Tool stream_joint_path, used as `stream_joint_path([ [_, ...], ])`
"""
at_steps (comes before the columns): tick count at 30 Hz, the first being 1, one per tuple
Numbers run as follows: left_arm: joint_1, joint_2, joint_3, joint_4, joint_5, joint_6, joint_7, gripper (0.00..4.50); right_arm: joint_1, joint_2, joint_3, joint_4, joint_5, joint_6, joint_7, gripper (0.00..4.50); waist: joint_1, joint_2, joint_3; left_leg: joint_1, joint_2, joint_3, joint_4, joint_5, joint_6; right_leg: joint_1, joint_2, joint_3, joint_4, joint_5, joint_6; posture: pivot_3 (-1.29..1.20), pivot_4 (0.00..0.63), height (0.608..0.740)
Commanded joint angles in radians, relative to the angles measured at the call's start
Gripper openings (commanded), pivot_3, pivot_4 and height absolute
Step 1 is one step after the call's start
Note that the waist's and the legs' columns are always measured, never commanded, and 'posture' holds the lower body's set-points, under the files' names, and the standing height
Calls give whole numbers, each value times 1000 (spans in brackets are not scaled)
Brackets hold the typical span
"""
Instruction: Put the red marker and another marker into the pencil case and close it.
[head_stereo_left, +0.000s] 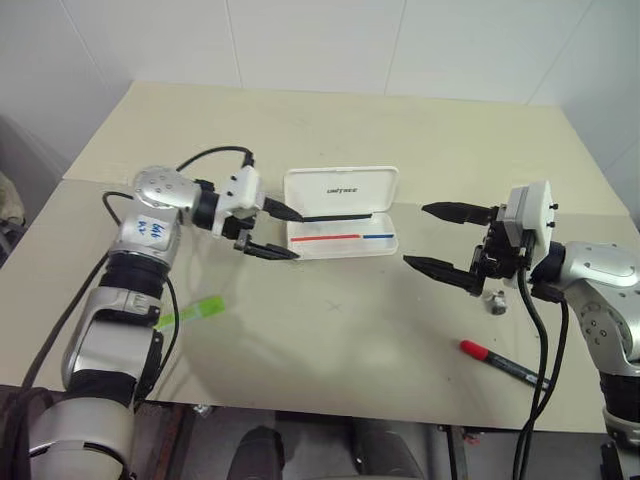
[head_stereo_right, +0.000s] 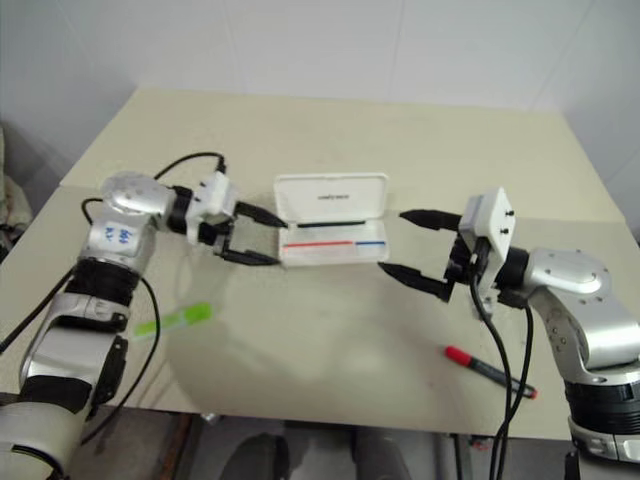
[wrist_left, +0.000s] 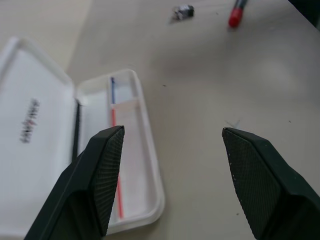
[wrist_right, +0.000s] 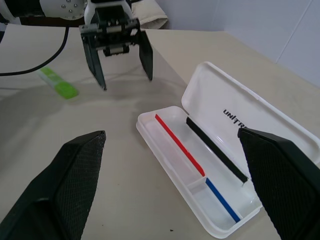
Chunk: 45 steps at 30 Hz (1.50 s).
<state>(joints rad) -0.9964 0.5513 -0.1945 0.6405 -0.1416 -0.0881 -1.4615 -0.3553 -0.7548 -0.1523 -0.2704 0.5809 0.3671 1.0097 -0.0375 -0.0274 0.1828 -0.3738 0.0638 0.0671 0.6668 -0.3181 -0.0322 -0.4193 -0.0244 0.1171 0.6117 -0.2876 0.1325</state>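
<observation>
The white pencil case (head_stereo_left: 340, 240) lies open in the middle of the table, its lid (head_stereo_left: 340, 192) with dark lettering tipped back and a red and a blue stripe in the tray. My left gripper (head_stereo_left: 296, 235) hovers just at the case's left end, open and empty. My right gripper (head_stereo_left: 416, 235) is open and empty too, a short way off the case's right end and pointing at it. The red marker (head_stereo_left: 500, 360), red cap and black barrel, rests near the front edge under my right arm. The light-green marker (head_stereo_left: 195, 312) lies at the front left beside my left arm.
A small grey metal piece (head_stereo_left: 493, 300) sits on the table below my right gripper, between it and the red marker. The table's front edge (head_stereo_left: 350, 408) runs on the near side of both markers. Black cables hang from both wrists.
</observation>
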Motion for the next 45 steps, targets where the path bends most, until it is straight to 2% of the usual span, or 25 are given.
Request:
stream_joint_path([
  [1,-16,-1,-17,-1,53,-9,36,3319,13,15,-18,-30,0,-30,-13,4500,0,0,0,0,0,0,0,0,0,-1,0,0,0,0,0,0,150,740],
  [9,-11,-37,-53,-1,140,43,137,3319,45,64,-16,-44,-19,-59,-54,4500,9,0,0,-1,0,1,2,0,0,-2,0,1,2,0,0,0,150,740],
  [14,2,-45,-74,9,158,41,127,3319,53,69,-11,-53,-25,-63,-61,4500,8,0,0,-1,0,1,1,0,0,-2,0,1,2,0,0,0,150,740],
  [31,-56,-108,-107,182,257,37,210,3319,53,74,-19,-89,-19,-58,-90,4500,8,0,0,-1,0,1,3,0,0,-4,0,1,7,-1,-2,0,150,740],
  [34,-72,-118,-109,204,265,30,203,2783,50,75,-19,-93,-17,-57,-96,4500,8,0,0,-1,0,1,4,0,0,-4,1,1,9,-1,-2,0,150,740],
  [42,-106,-132,-109,246,280,9,213,166,32,73,-19,-92,-16,-60,-99,4500,9,0,0,-1,0,1,3,1,0,-5,1,1,10,-2,-3,0,150,740],
  [43,-108,-134,-108,246,280,5,215,29,29,73,-19,-89,-16,-60,-98,4500,9,0,0,-1,0,1,3,1,0,-6,1,1,10,-2,-3,0,150,740],
  [45,-109,-135,-106,238,279,2,215,29,25,72,-18,-82,-19,-64,-95,4500,10,0,0,-1,0,1,3,1,0,-6,1,1,10,-2,-3,0,150,740],
])
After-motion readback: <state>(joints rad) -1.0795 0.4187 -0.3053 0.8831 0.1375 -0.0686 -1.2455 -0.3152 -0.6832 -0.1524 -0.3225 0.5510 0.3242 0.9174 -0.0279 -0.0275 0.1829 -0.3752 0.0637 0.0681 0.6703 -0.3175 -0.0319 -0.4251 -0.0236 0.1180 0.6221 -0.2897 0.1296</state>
